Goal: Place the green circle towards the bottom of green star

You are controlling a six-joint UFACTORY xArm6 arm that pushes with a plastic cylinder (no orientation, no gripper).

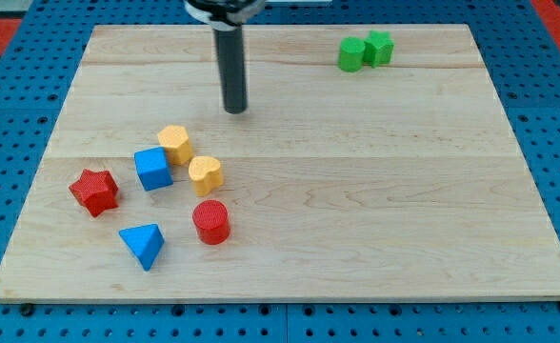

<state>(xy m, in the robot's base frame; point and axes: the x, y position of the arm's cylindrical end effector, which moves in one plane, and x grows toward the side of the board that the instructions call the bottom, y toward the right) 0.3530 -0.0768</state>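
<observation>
The green circle (351, 54) and the green star (379, 47) sit side by side and touching near the view's top right of the wooden board (356, 191). The circle is on the star's left and slightly lower. My tip (235, 109) is the lower end of a dark rod coming down from the view's top. It is moving just over the board well to the left of the green pair and above the cluster of other blocks, touching no block.
At the view's lower left lie a yellow hexagon (175, 144), a yellow heart (205, 175), a blue cube (152, 169), a red star (94, 191), a red cylinder (210, 222) and a blue triangle (143, 245).
</observation>
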